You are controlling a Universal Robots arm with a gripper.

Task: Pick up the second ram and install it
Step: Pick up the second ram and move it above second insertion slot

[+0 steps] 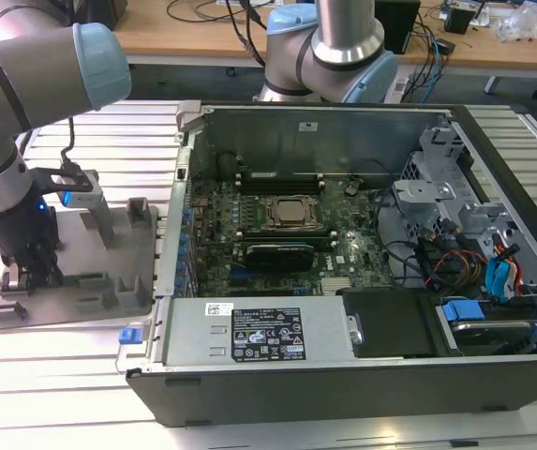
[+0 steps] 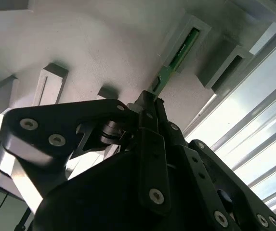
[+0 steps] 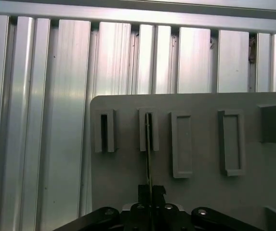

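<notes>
Second ram (image 2: 178,50) stands on edge in a slotted post of the grey tray (image 1: 90,291), far end in the slot, near end running back btw the jaws. Gripper (image 2: 150,98) looks closed on that near end, pinching the board, no gap seen in both wrist views. Step in hand, I judge: pickup, grasp made, stick not yet out of the holder. Next move calls for a straight pull along the slot, no twist, or the thin board may bind. Open PC case (image 1: 343,234) sits beside the tray, on the exterior view's right.
</notes>
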